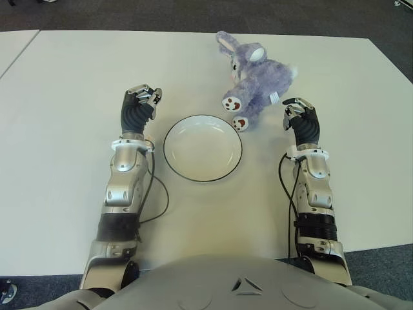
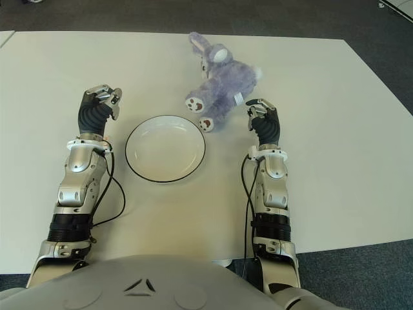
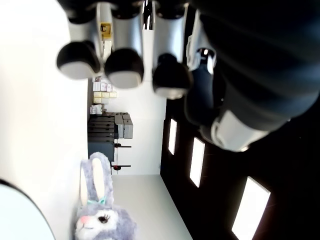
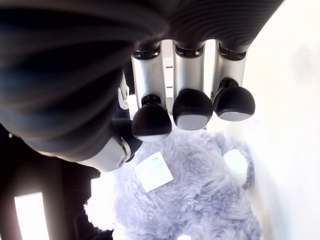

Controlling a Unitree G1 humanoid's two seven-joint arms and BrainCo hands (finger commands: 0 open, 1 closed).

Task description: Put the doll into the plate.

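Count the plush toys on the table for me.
1. A purple plush rabbit lies on the white table, just beyond the empty white plate and beside the right hand. Nothing in view could hide another.

On the table [image 2: 335, 129] a white plate [image 2: 165, 148] with a dark rim sits near the middle. At its 1 o'clock lies a purple bunny doll [image 2: 222, 81], ears pointing to 11 o'clock, two soles facing the plate, the nearer foot just beside the rim. The right hand [image 2: 262, 116] hangs at the doll's 4 o'clock, close to its white tag, fingers curled, holding nothing. The left hand [image 2: 100, 102] shows at the plate's 10 o'clock, fingers curled and empty.
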